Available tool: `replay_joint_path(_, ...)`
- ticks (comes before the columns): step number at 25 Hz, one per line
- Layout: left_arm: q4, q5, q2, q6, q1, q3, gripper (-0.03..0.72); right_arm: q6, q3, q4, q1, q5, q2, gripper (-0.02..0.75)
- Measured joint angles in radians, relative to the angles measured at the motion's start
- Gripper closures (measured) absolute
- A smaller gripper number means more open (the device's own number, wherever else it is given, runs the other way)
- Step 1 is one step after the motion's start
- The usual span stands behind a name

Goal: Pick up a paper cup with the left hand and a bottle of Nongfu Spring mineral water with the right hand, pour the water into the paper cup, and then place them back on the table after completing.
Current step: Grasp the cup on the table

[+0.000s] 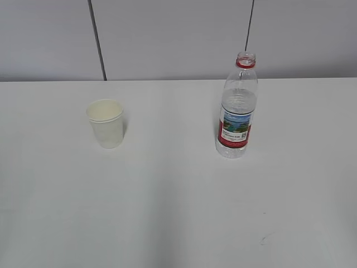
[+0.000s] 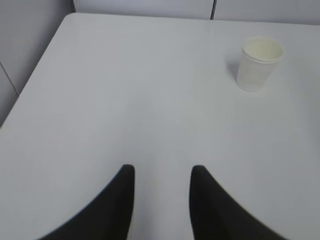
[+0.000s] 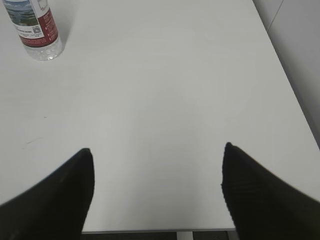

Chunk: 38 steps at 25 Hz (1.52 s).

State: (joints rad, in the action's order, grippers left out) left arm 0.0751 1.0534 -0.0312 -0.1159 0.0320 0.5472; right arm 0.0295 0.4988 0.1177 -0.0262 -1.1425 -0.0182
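White paper cup [image 2: 260, 62] is standing upright ahead-right of the released left hand [image 2: 162, 172], bottle [image 3: 35, 27] ahead-left of the released right hand [image 3: 157, 155].

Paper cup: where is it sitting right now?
The paper cup stands upright on the table, left of centre in the exterior view, well apart from the water bottle on the right. In the left wrist view it is far ahead, upper right.

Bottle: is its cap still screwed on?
No. The bottle stands upright on the table with its red-ringed mouth open and no cap on it.
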Motion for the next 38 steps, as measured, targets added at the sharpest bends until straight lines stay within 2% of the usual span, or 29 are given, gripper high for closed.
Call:
replay_joint_path(7,-0.005,-0.242,-0.21,0.009,-0.002,0.032,0.449,0.0,0.0,0.0,0.0,0.0,0.0,0.15)
replay_joint_path(22,-0.009,-1.092,-0.87,0.01,-0.019,0.032,0.449,0.0,0.0,0.03,0.0,0.0,0.0,0.15)
replay_joint_path(31,-0.006,-1.474,-1.253,0.002,-0.019,0.032,0.449,0.0,0.0,0.085,0.0,0.004,0.0,0.15)
replay_joint_path(33,0.01,-1.541,-1.319,-0.02,-0.019,0.032,0.449,0.0,0.008,0.086,0.0,0.021,0.015,0.15)
replay_joint_path(38,0.136,-1.707,-1.461,-0.102,-0.019,0.015,0.449,0.0,0.068,0.087,0.0,0.133,0.209,0.15)
